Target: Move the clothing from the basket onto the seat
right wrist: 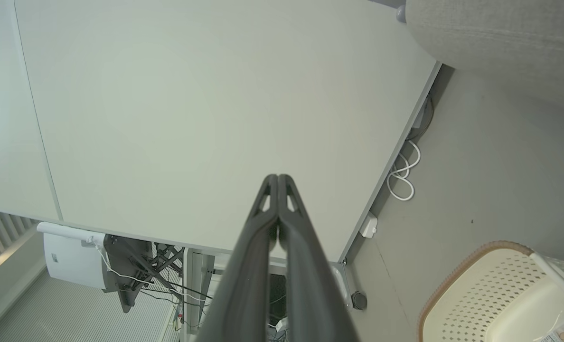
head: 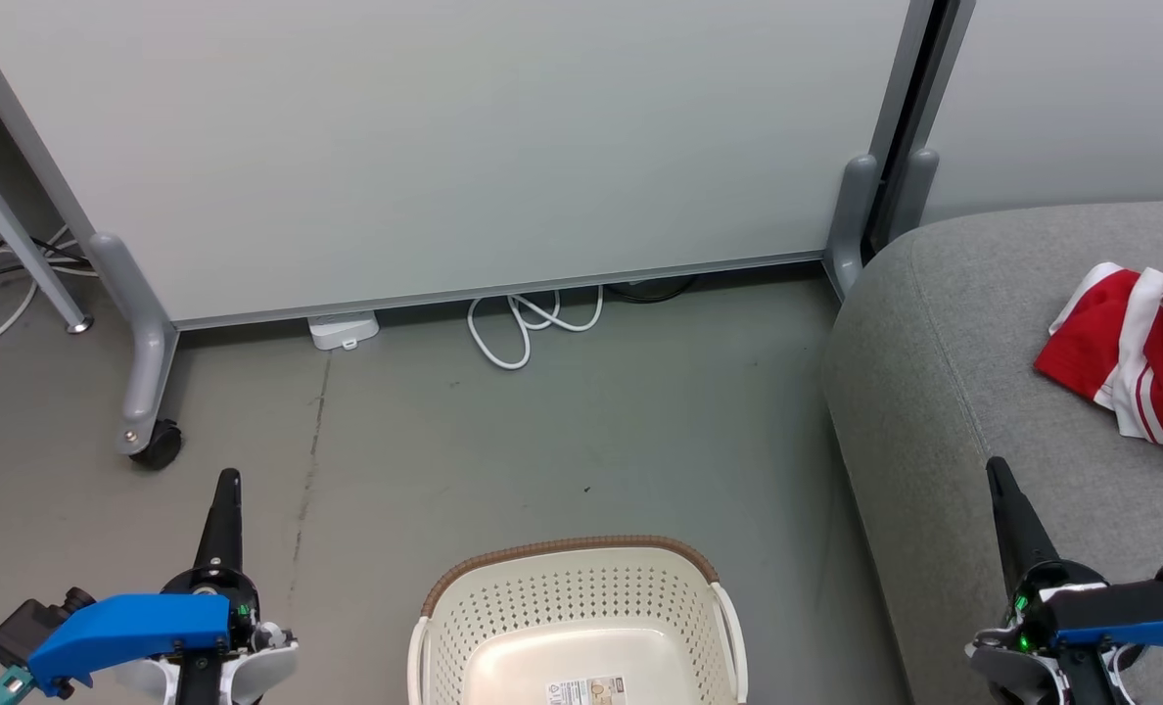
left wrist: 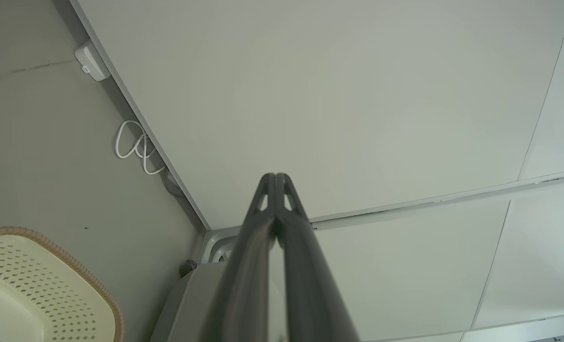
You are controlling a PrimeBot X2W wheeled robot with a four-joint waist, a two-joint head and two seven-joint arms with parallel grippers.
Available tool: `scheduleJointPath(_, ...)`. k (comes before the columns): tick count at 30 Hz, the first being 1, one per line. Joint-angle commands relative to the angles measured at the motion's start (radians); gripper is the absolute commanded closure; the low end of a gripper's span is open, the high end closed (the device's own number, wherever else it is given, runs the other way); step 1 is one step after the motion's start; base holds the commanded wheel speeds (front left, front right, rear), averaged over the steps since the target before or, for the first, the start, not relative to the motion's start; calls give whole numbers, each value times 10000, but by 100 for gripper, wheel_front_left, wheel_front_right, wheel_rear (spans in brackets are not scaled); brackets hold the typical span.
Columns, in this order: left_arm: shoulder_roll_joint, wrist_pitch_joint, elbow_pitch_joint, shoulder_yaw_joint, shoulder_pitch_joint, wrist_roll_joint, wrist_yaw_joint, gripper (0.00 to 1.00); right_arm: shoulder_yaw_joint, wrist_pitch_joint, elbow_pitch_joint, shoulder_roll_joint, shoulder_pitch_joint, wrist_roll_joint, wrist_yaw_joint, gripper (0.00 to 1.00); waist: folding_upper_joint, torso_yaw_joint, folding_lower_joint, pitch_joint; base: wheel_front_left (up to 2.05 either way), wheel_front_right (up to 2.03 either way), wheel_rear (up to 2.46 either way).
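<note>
Red-and-white clothing (head: 1125,362) is lying crumpled on the grey seat (head: 944,392), far right in the head view. It runs off the picture's edge, so I can't really call which way its long axis goes.

The basket (head: 581,597) sits on the floor (head: 542,441) low in the middle, just beside the seat and between the two arms. The part of its bottom that shows is bare plastic with only a label (head: 586,690) on it. The near end is cut off, so I can't say what's there.

The left gripper (head: 228,479) hangs over the floor left of the basket with its fingers pressed together and nothing in them. The right gripper (head: 994,467) is the same, fingers together and empty, over the front part of the seat.

What matters here: the clothing is ahead and to the right of the right gripper, well apart from it and nowhere near the left one. So if it needs a nudge, the right arm is the one to use. Judging by the bare basket, I'd say the job looks basically done. Any further grab would mean opening the fingers first and reaching down toward the basket's hidden near end.
</note>
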Motion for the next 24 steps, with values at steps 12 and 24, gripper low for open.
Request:
scheduleJointPath(12,0,265,-16,139,-234,-1043,-78,100,-73,261,10,-1,-268,1037,7,100,-1,-36,0,-1,0,0,0)
scheduleJointPath(24,-4,475,3,205,-280,-1912,-98,100,-117,482,41,4,-304,1901,7,100,-1,-73,0,-3,0,0,0)
